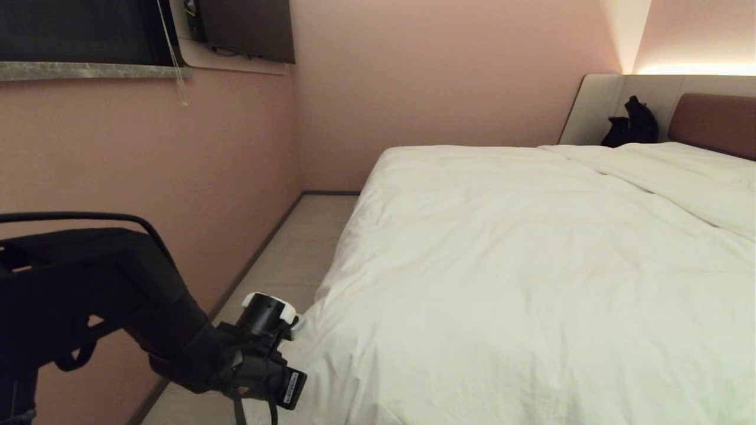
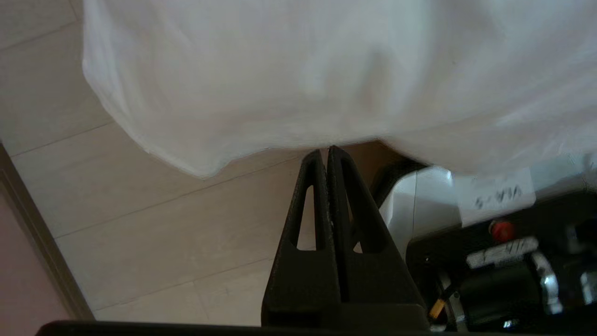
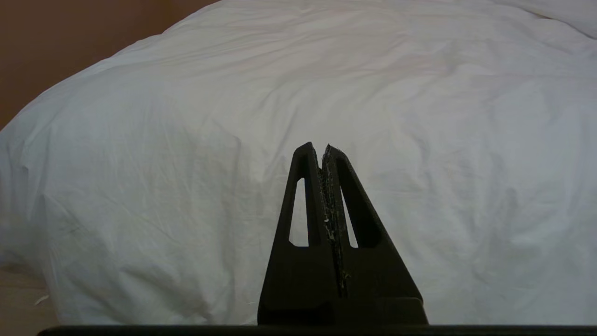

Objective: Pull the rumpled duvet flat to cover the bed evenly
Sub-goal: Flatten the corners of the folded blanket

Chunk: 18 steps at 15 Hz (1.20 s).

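The left end effector [image 2: 328, 151], two black triangular fingers pressed together, is empty near the lower hem of the thick, puffy white duvet [image 2: 298, 70]. From the wrist camera, the fabric hangs just beyond the tips, its corner drooping over the pale wood-plank floor [image 2: 140, 210] to one side, with part of the robot's black and white base [image 2: 489, 233] on the other. In the head view, the left arm reaches from the lower left to the near left corner of the wide bed [image 1: 714, 121], where the duvet spreads away from the end effector, mostly smooth with soft wrinkles, up to the brown padded headboard far off. A black bag [image 1: 632, 124] sits beside that headboard.

The right end effector [image 3: 324, 149], its black fingers pressed together and empty, hovers apart from the duvet's draped side, pointing at it.
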Motion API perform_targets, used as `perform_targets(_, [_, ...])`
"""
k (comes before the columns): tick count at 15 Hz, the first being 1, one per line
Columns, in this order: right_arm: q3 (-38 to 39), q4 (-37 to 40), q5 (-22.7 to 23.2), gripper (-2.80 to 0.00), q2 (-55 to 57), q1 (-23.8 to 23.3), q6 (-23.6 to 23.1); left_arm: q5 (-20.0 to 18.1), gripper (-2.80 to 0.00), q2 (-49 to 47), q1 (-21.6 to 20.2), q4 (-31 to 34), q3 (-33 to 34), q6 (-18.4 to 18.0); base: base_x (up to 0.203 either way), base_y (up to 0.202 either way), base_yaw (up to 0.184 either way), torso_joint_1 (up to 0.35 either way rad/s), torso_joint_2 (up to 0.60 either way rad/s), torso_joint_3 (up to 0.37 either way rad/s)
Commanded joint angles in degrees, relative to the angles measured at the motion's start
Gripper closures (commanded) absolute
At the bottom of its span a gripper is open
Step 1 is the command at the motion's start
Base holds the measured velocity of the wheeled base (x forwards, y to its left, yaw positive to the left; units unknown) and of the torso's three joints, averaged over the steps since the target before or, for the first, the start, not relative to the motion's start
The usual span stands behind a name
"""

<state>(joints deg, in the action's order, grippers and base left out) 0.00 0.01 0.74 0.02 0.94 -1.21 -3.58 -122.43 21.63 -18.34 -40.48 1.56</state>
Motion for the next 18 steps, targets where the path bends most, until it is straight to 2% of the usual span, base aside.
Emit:
perform_targets(1, [0.0, 0.0, 0.0, 0.0, 0.0, 0.0, 0.0, 0.0, 0.0, 0.7, 0.0, -2.3, 3.3, -0.9, 0.0, 0.0, 0.0, 0.0, 0.0, 0.0])
perform_targets(9, [0.0, 0.0, 0.0, 0.0, 0.0, 0.0, 0.0, 0.5, 0.0, 2.1, -1.0, -9.7, 9.5, -1.7, 0.0, 0.0, 0.0, 0.0, 0.0, 0.0])
perform_targets(13, [0.0, 0.0, 0.0, 0.0, 0.0, 0.0, 0.0, 1.2, 0.0, 12.2, -0.9, -10.7, 9.9, -0.8, 0.0, 0.0, 0.0, 0.0, 0.0, 0.0])
perform_targets(18, [0.0, 0.0, 0.0, 0.0, 0.0, 0.0, 0.0, 11.7, 0.0, 26.1, -0.9, -19.0, 10.4, -0.3, 0.0, 0.0, 0.0, 0.0, 0.0, 0.0])
